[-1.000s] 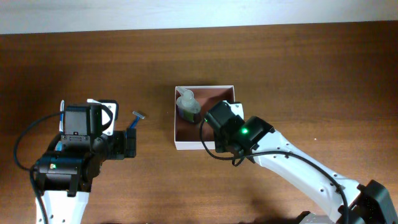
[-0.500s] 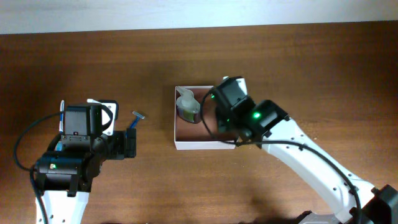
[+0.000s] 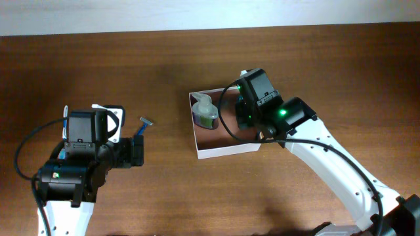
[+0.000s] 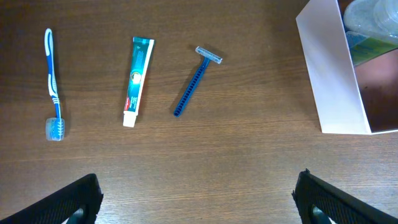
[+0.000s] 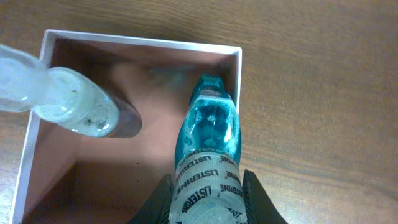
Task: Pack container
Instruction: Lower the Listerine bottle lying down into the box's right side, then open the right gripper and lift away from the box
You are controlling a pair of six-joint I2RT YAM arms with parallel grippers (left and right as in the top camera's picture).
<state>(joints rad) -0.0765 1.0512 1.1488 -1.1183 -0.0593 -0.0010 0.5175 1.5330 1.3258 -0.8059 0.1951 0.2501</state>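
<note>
Fingers (image 5: 163, 200) of your right gripper (image 5: 208, 208) are clamped on either side of a teal mouthwash bottle (image 5: 208, 134), whose far end reaches into the container (image 5: 143, 42) close to its 1 o'clock corner in the wrist view, just beside the white wall; you cannot tell whether it touches the reddish-brown floor. A clear pump bottle (image 5: 71, 106) already stands inside, toward 10 o'clock. From overhead, the container (image 3: 226, 152) sits near the middle of the wooden table (image 3: 328, 59), with the right gripper (image 3: 252, 105) over its 3 o'clock side and the pump bottle (image 3: 205, 113) in its 10 o'clock corner. Your left gripper (image 4: 202, 208) hangs above the table with its fingers (image 4: 74, 199) spread wide and nothing between them. In its view a blue razor (image 4: 194, 84) lies at 12 o'clock, a toothpaste tube (image 4: 138, 81) at 11, a blue toothbrush (image 4: 55, 87) at 10, all well apart, and the container's wall (image 4: 329, 81) at 2.
</note>
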